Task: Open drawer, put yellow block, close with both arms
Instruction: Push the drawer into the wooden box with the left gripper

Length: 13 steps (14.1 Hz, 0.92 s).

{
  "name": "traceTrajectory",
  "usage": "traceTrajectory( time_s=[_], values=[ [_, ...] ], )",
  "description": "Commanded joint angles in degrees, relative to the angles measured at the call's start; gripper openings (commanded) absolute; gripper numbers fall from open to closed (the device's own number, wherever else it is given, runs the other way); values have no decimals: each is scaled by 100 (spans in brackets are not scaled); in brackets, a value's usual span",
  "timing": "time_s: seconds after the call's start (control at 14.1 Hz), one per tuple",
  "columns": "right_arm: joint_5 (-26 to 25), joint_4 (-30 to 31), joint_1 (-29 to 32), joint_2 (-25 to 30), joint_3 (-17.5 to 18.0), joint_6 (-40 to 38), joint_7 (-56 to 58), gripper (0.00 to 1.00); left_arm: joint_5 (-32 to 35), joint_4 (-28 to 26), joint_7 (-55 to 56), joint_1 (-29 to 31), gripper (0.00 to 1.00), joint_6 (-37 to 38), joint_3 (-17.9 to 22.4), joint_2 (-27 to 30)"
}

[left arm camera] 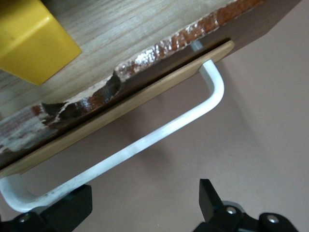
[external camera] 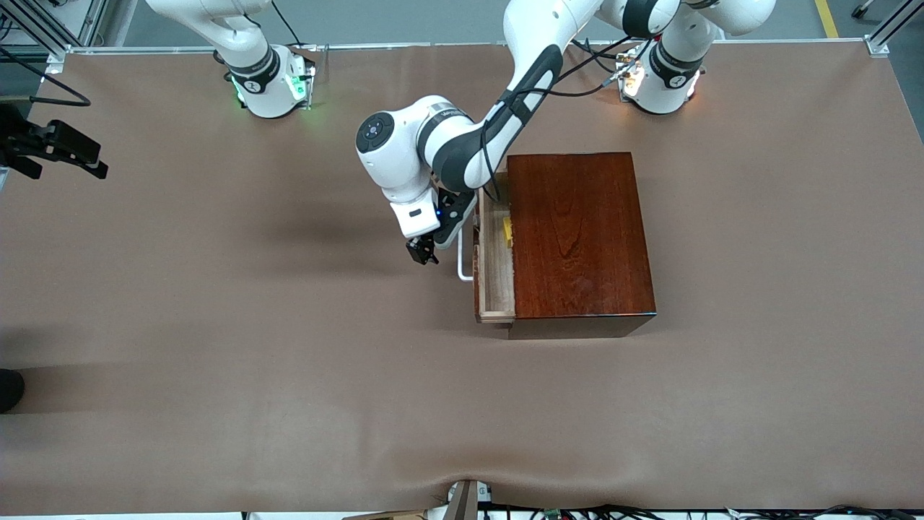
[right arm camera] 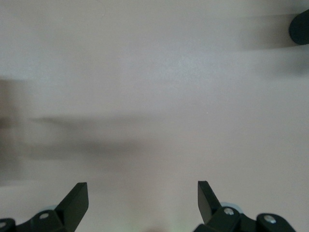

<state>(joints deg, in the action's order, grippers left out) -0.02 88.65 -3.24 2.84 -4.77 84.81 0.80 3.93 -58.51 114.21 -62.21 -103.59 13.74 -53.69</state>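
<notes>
The dark mahogany box point(external camera: 581, 235) stands mid-table with its drawer point(external camera: 495, 271) pulled partly out toward the right arm's end. The yellow block point(external camera: 507, 230) lies inside the pale tray, close to the box's edge, and also shows in the left wrist view point(left arm camera: 34, 38). The white handle point(external camera: 463, 261) sticks out from the drawer front point(left arm camera: 96, 94). My left gripper point(external camera: 423, 252) is open and empty just in front of the handle point(left arm camera: 145, 140), which one of its fingers point(left arm camera: 72, 208) overlaps. My right gripper point(right arm camera: 143, 203) is open and empty over bare table, at the left edge of the front view.
The brown table mat point(external camera: 216, 325) spreads wide around the box. My black right gripper juts in over the table at the right arm's end. The two arm bases point(external camera: 271, 83) stand along the table's farthest edge.
</notes>
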Motion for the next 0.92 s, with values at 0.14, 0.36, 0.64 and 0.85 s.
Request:
traceTrajectory(
  time_s=[0.14,0.36,0.64,0.85],
  values=[
    [-69,-270,105,-161,90,-131,43,100,143,-108,-145,95,100,620,23,156],
    [-60,-243,87,-161,90,-123,17,100,143,-108,-145,157,100,691,23,148],
    [-60,-243,105,-161,90,-280,43,100,143,-117,-154,227,100,884,15,148],
    [-51,-252,114,-161,90,-281,35,100,152,-117,-163,280,100,972,23,148]
  ],
)
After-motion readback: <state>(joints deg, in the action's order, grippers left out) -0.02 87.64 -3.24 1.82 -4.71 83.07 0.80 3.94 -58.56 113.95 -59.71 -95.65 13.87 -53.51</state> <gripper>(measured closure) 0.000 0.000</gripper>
